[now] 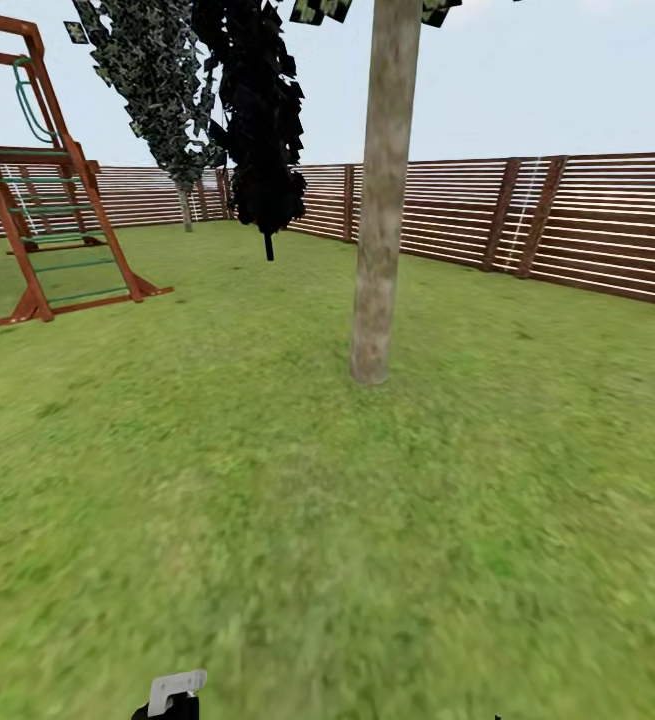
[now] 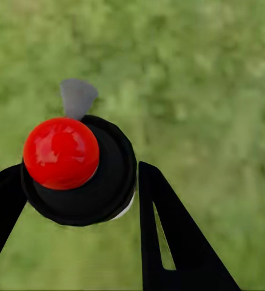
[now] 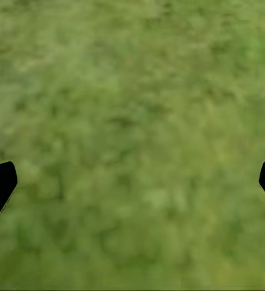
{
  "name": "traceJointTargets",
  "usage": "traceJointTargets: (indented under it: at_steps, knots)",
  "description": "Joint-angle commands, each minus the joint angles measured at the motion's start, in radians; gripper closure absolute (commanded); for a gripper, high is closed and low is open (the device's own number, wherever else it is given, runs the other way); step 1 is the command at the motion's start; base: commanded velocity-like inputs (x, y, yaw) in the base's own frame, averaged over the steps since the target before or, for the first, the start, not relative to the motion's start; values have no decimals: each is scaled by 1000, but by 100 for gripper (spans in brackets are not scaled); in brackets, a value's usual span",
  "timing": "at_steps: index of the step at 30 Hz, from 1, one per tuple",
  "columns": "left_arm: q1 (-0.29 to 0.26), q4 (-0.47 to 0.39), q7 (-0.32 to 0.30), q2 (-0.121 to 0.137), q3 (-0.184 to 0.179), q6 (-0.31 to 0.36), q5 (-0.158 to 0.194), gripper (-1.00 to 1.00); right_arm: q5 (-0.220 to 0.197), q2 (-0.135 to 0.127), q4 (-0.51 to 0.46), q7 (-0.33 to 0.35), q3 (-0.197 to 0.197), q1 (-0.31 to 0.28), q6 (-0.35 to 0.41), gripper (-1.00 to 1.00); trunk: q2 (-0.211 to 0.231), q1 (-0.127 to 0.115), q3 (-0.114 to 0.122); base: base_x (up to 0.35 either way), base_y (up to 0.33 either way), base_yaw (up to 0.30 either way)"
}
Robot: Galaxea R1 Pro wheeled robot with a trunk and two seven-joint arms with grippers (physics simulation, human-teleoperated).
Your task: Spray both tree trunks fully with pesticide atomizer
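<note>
My left gripper is shut on the pesticide atomizer, a black body with a glossy red round cap and a grey nozzle. Its grey nozzle pokes up at the bottom edge of the head view. A tree trunk, mottled grey-beige, rises from the grass floor a few metres ahead, slightly right of centre. A second tree with a ragged dark green crown stands farther back on the left. My right gripper is open over bare grass. The pesticide is in view.
A brown slatted fence runs along the back and right. A wooden swing frame with a ladder stands at the left. A very dark, narrow tree stands between the swing and the near trunk.
</note>
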Motion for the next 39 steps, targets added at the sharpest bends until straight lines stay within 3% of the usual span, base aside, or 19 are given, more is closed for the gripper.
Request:
traceJointTargets:
  at_steps: [1,30,39]
  knots:
    - [0,0,0,0,1,0,0,100,0,2,-5,-1,1,0,0,-100,0,0,0,340,0,-109]
    - [0,-1,0,0,1,0,-1,100,-5,5,-27,-4,-2,0,-1,-100,0,0,-29,340,0,-228]
    - [0,-1,0,0,0,0,-1,100,-5,7,-26,-8,0,0,-1,-100,0,0,-34,340,0,54]
